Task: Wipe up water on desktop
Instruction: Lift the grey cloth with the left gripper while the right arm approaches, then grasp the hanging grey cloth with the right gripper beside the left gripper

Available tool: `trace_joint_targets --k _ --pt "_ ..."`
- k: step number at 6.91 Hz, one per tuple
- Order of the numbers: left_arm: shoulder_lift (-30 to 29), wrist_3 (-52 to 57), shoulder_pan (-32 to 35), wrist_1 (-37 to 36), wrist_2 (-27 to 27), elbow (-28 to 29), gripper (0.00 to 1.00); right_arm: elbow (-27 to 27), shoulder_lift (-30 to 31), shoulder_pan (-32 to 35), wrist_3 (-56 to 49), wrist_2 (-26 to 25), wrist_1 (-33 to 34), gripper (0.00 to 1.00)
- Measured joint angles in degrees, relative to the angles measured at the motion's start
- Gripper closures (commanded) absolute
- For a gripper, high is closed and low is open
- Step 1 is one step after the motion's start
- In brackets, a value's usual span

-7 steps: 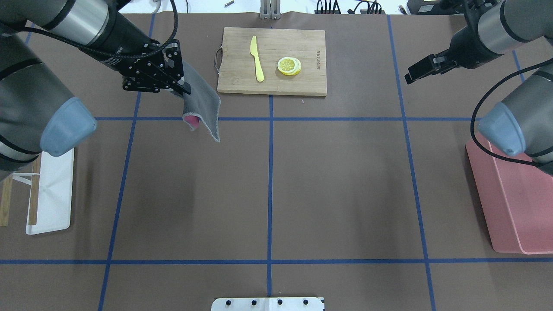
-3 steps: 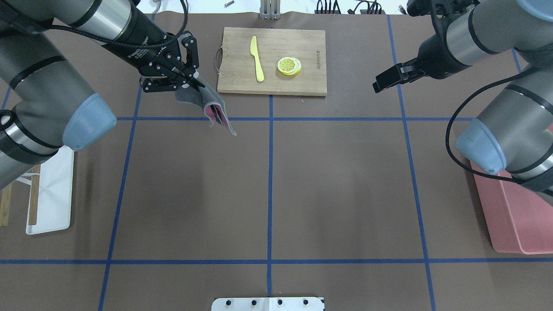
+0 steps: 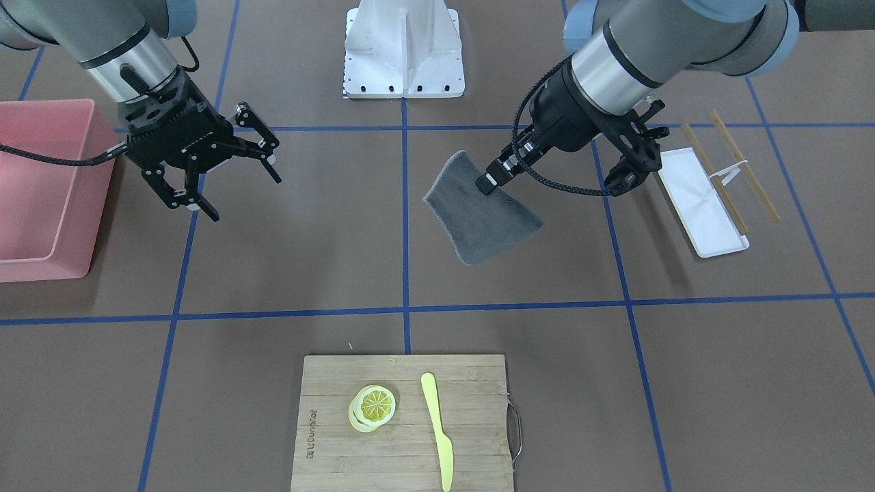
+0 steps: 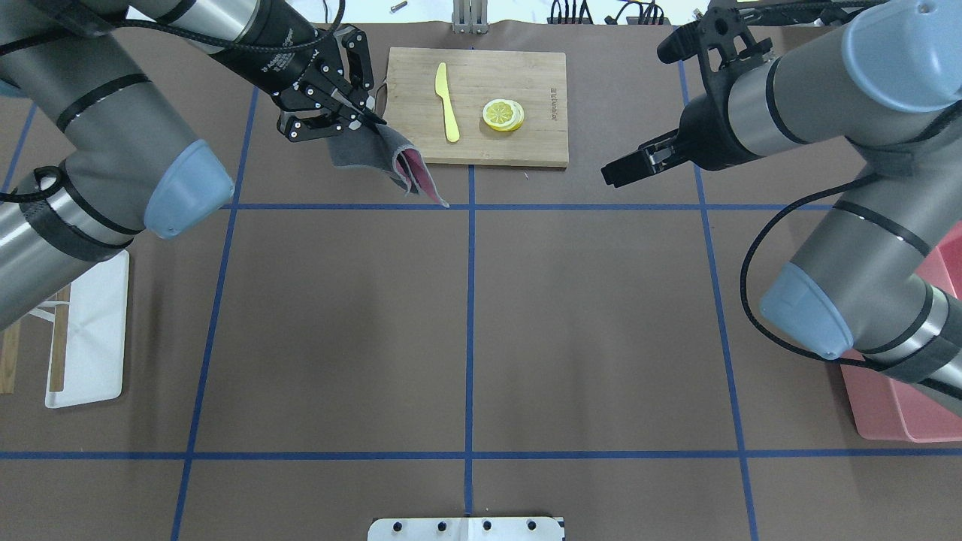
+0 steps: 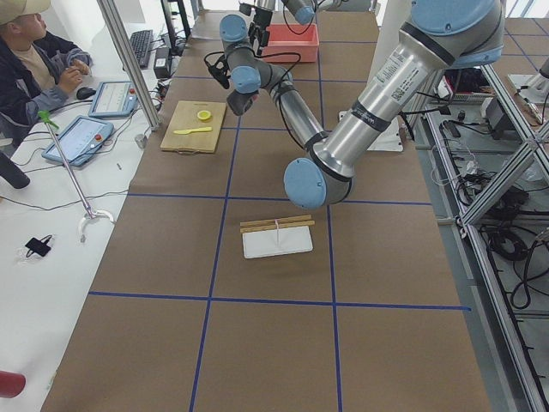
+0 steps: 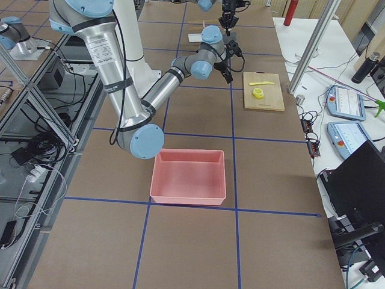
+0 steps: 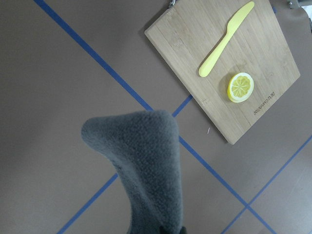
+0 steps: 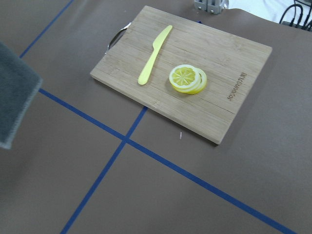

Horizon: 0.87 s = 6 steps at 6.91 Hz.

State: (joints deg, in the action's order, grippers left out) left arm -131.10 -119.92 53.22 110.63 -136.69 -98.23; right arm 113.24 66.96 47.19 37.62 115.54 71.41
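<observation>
The desktop [image 4: 601, 338] is the brown surface with the blue tape grid that fills every view. No water shows on it in any view, so the spot to wipe cannot be located.

**Left gripper** [image 4: 359, 119]: jaws clamped on one edge of a grey cloth [image 3: 482, 219]. The cloth hangs free below the fingers, with its pink inner face showing in the overhead view. It appears to be off the surface.

**Right gripper** [image 3: 246, 198]: jaws spread apart and holding nothing, above the desktop.

**Change over the last second**
- The left gripper has carried the cloth from the left grid line toward the centre line, to a point short of the near-left corner of the cutting board [image 4: 473, 105].
- The right gripper has swung inward toward the same board.
- Meaning: the cloth is in transit. It has not been laid down and wiping has not begun.

**Surroundings**
- The cutting board carries a yellow knife [image 4: 447, 101] and lemon slices [image 4: 503, 115]. A wipe close to the board could catch its edge or handle.
- A pink bin [image 3: 41, 191] stands at the right end.
- A white tray [image 3: 704, 205] stands at the left end.
- Both are well apart from the cloth.
</observation>
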Motion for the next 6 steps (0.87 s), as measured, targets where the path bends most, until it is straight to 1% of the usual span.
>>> trace_joint_targets --k 1,2,3,4,5,6 --pt "-0.8 -3.2 -0.1 2.8 0.0 1.4 1.00 0.1 0.0 -2.2 0.0 -2.3 -3.1 0.00" --pt "-1.8 -5.2 -0.4 4.1 0.0 2.2 1.00 0.4 0.0 -5.2 0.3 -5.7 -6.1 0.00" --pt "-2.5 -6.2 -1.0 4.6 0.0 2.5 1.00 1.2 -0.2 -8.8 0.7 -10.0 -7.6 0.00" --pt "-2.9 -7.2 -1.7 5.3 0.4 2.7 1.00 2.0 -1.1 -13.0 0.9 -15.2 -8.2 0.00" --pt "-3.1 -8.2 -2.7 6.3 1.1 2.7 1.00 2.2 -2.1 -16.3 1.1 -19.1 -8.5 0.00" --pt "-3.2 -9.2 -3.8 7.0 1.7 2.7 1.00 2.3 -3.1 -18.3 1.1 -21.2 -8.6 0.00"
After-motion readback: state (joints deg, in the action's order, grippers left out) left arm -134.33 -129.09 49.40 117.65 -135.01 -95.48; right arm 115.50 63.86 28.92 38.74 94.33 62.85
